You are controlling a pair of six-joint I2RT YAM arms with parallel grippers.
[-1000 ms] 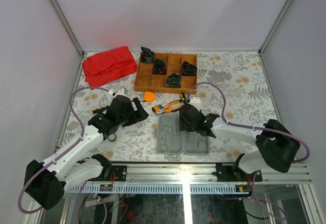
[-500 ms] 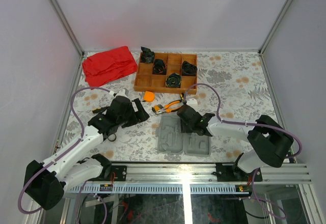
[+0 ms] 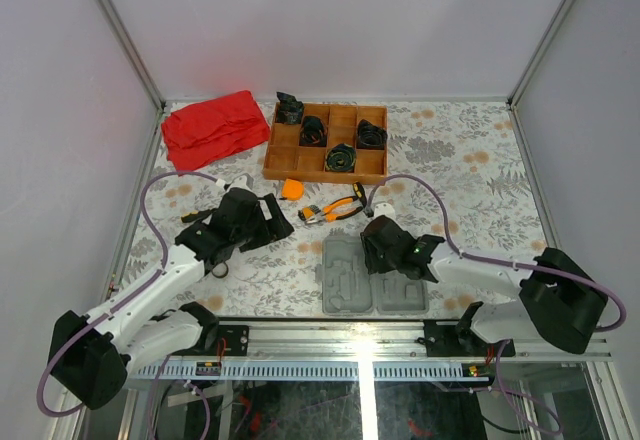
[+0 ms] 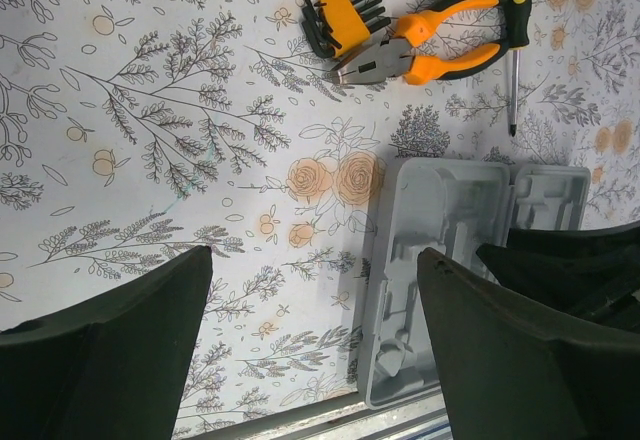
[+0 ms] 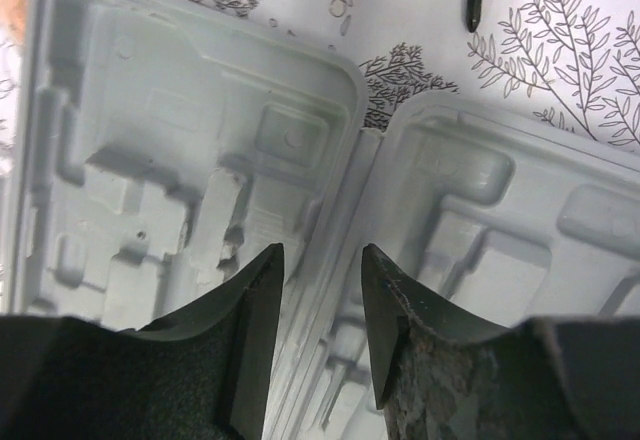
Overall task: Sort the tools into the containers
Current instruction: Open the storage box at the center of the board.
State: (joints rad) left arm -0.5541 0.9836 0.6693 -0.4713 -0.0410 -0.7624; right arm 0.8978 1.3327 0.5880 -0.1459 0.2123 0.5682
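Two halves of the grey tool case lie open at the near edge of the worktop, shifted to the right since a second ago. My right claw seems to pinch its hinge ridge, so I am repositioning it. My left claw hangs spread and empty. Behind the case, the orange pliers are not yet sorted.

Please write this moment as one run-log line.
left claw: open, above table | right claw: astride hinge of grey case | pliers, screwdriver: on table, unsorted
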